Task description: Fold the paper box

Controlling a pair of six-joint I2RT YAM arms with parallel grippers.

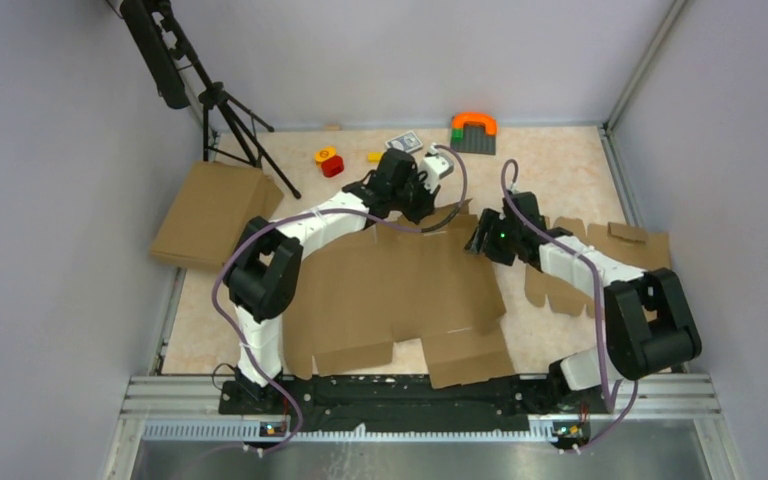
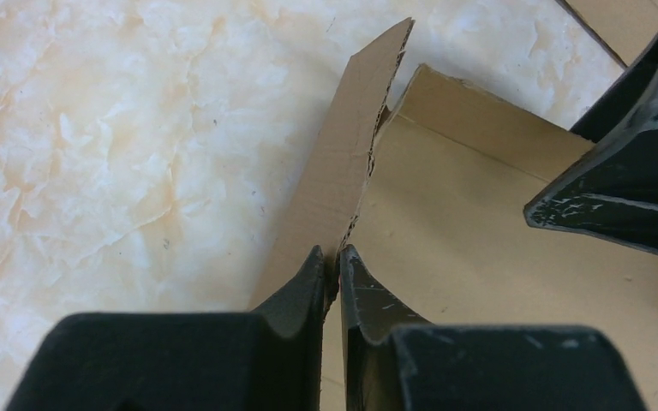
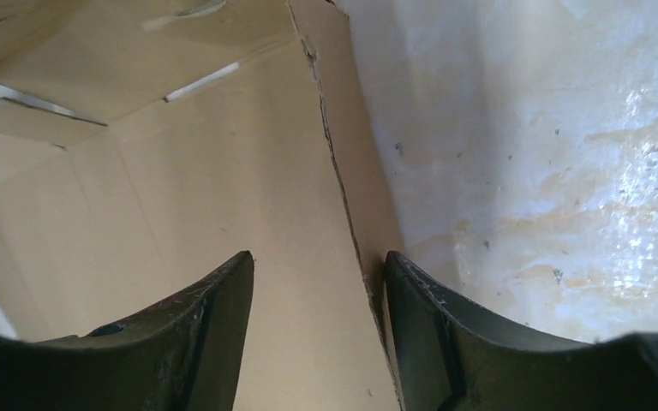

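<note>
White arm links point(image 1: 315, 226), black joint housings point(image 1: 265, 280), purple cables point(image 1: 216, 298), scuffed black claw fingers point(image 2: 304, 287), green wrist light point(image 1: 501, 237)

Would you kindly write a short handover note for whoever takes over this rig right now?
Left hand: shut on a narrow flap at the far edge of the cardboard sheet, holding it up off the table.
Right hand: open, with a finger on either side of the sheet's right edge strip, gripping nothing.
Sheet: mostly flat in the middle of the table, near flaps unfolded.
Done: only that one far flap and the right edge strip stand up.
Left: nearly all of it; no walls or lid formed yet.
Do not mix it up with the smaller cardboard blank on the right.
</note>
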